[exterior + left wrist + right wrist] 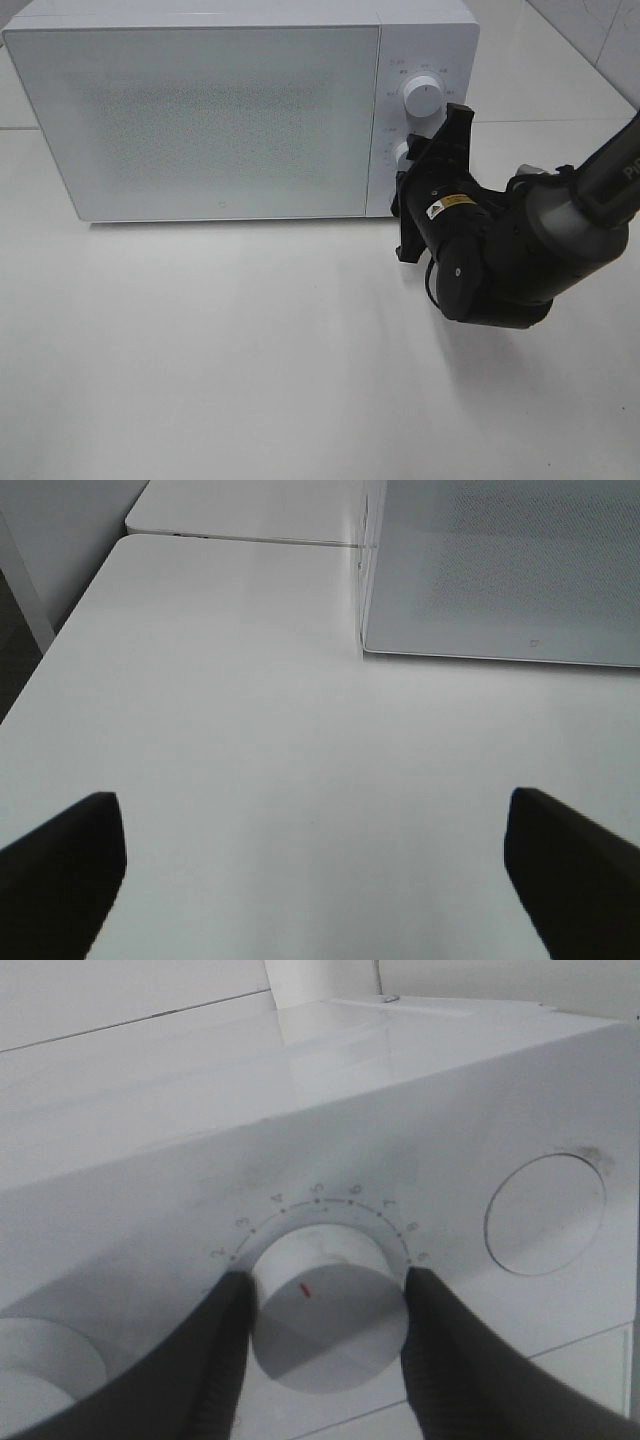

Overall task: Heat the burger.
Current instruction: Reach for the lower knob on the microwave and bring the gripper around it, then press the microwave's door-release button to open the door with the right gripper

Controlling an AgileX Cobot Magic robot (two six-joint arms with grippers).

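We cannot tell where the burger is: no view shows it, and the microwave (200,110) has its frosted door shut. On the microwave's control panel the right gripper (325,1282) has its fingers (225,1360) closed on the sides of the lower dial (320,1332), which bears a red line and is ringed by numerals we read as 2 to 9; a yellow label (450,205) on that gripper is too small to read. The left gripper (312,810) hangs with fingers wide over the bench (250,700) in front of the microwave's door.
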